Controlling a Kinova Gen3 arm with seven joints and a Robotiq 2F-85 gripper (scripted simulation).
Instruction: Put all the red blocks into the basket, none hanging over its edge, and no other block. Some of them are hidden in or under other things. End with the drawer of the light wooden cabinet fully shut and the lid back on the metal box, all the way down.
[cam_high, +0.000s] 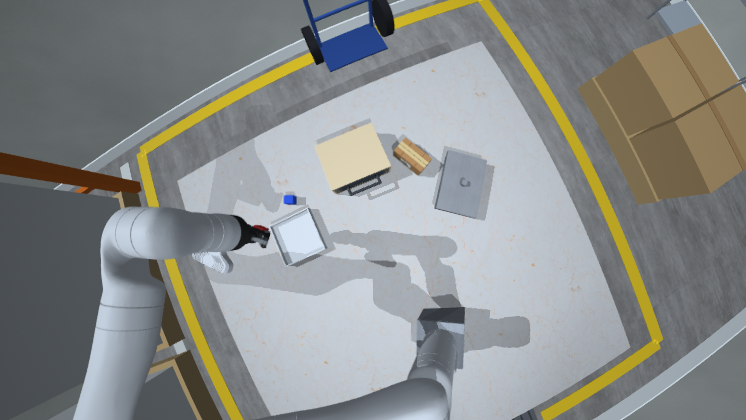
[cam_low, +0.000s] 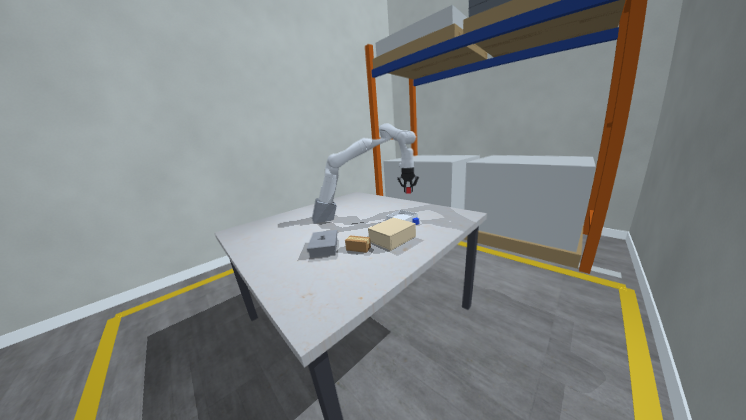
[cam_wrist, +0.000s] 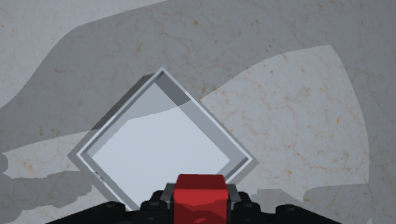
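My gripper (cam_high: 264, 236) (cam_low: 408, 188) (cam_wrist: 200, 198) is shut on a red block (cam_low: 408, 190) (cam_wrist: 201, 206), held above the table beside the basket. The light grey basket (cam_high: 317, 228) (cam_low: 401, 216) (cam_wrist: 207, 125) shows no block inside; the held block covers its near corner in the wrist view. The light wooden cabinet (cam_high: 352, 156) (cam_low: 391, 232) has its drawer looking shut, with a dark handle (cam_high: 364, 185). The metal box (cam_low: 322, 252) has its grey lid (cam_high: 462, 174) on. The insides of both are hidden. No other red block shows.
A blue block (cam_high: 289, 199) (cam_low: 415, 221) lies beside the basket, on the cabinet side. A small brown banded box (cam_high: 412, 155) (cam_low: 357, 243) stands between the cabinet and the metal box. The arm's base (cam_high: 441, 318) (cam_low: 323, 210) stands on the table.
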